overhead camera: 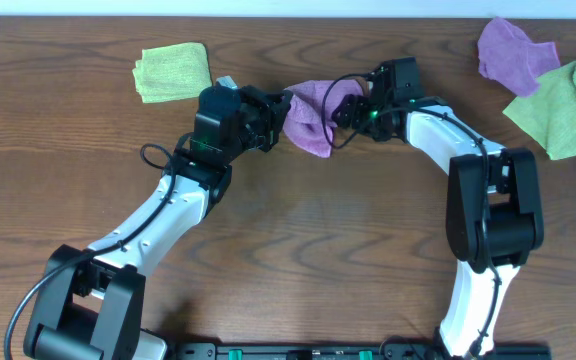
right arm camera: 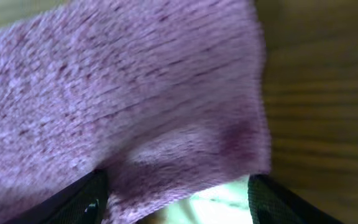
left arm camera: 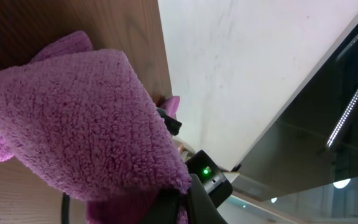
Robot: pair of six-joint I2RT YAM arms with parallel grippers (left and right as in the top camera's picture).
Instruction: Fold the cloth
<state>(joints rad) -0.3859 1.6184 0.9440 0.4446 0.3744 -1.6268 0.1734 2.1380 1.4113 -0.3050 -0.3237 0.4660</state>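
Fold barely begun: cloth [overhead camera: 308, 118] bunched between both arms.
The left fingers [overhead camera: 268, 118] are closed and, as far as the overhead shows, pinch the cloth's left edge. The right fingers [right arm camera: 82, 196] stand spread wide, with cloth draped across the gap but not gripped. The cloth sits crumpled near the back middle of the surface [overhead camera: 318, 230] with no flat layer or straight edge, so I judge that spreading it and the whole fold remain. Only the overhead gives the layout: green cloth [overhead camera: 173, 70] back left, second purple cloth [overhead camera: 513, 50] and second green cloth [overhead camera: 563, 105] back right, well apart. Only the right wrist view shows the parted fingers. The left wrist view shows the pile close up and partly hides its own fingers.
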